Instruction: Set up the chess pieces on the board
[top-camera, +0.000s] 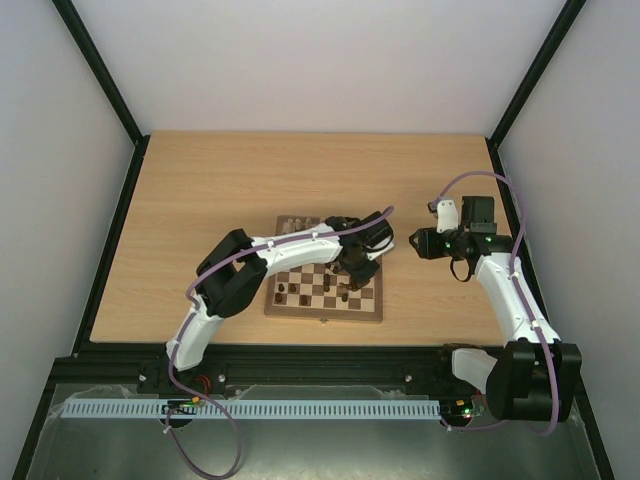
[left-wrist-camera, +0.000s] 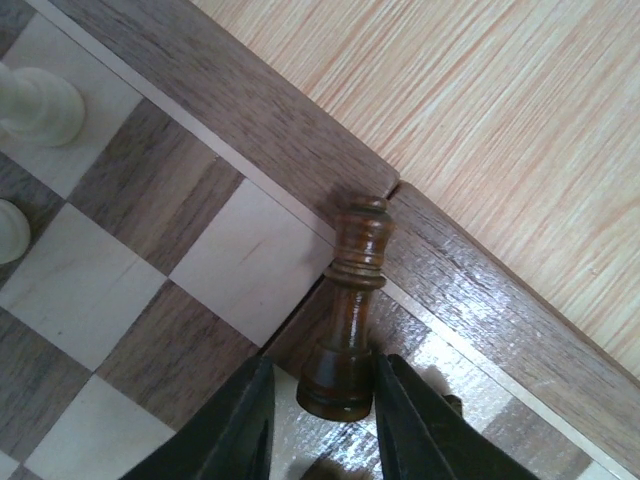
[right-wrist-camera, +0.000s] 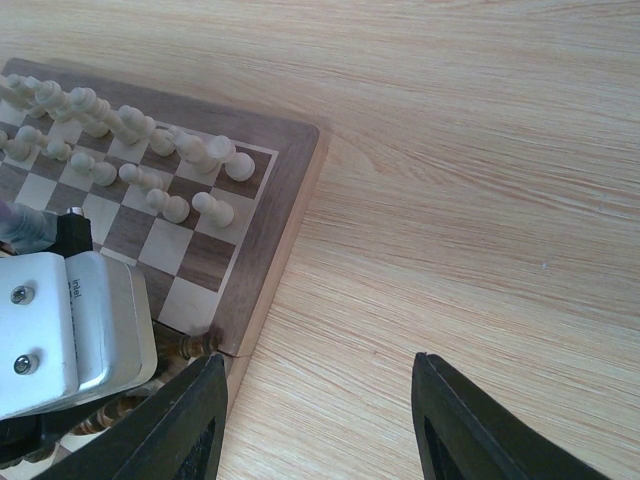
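Left gripper (left-wrist-camera: 323, 370): fingers narrow, either side of a dark chess piece (left-wrist-camera: 360, 250) at the board (left-wrist-camera: 200, 90) edge; grip unclear. Right gripper (right-wrist-camera: 318, 368): spread wide, empty, above the table (right-wrist-camera: 470, 150).

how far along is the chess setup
Cream pieces look lined up in two rows along one board edge. In hand: the left gripper straddles a dark piece at the board's border. Left: other dark pieces look scattered. The right gripper is open, empty.

Top camera high behind, looking down on the whole table (top-camera: 220, 190), left wrist right up close over the board (left-wrist-camera: 250, 110) border, right wrist further back, same border seam shared.
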